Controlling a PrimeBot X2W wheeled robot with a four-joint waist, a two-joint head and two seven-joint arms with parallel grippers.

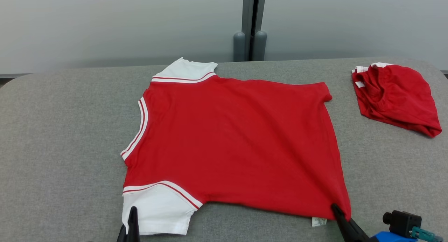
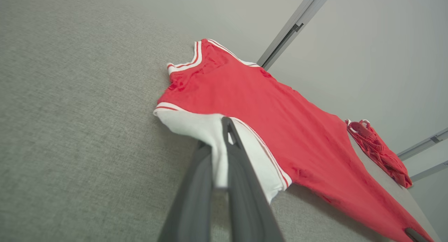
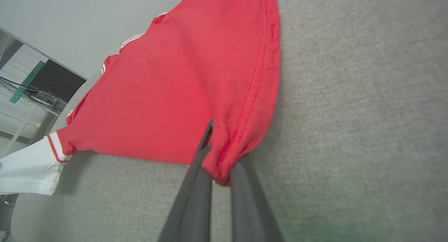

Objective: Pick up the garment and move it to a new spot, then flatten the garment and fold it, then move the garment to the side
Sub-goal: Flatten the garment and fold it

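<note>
The garment (image 1: 231, 144) is a red T-shirt with white sleeves and a striped collar. It is spread out with its near edge held up off the grey table, collar to the left. My left gripper (image 1: 133, 214) is shut on the near white sleeve (image 2: 210, 137), and cloth runs between its fingers (image 2: 241, 172). At the near right, my right gripper (image 1: 335, 208) is shut on the red hem corner (image 3: 227, 154), which bunches between its fingers (image 3: 196, 186). A white label (image 1: 319, 221) hangs from the hem beside that gripper.
A second red garment (image 1: 395, 96) lies crumpled at the table's far right. The grey table (image 1: 59, 137) has open room to the left of the shirt. A grey post (image 1: 250, 28) stands behind the far edge against a pale wall.
</note>
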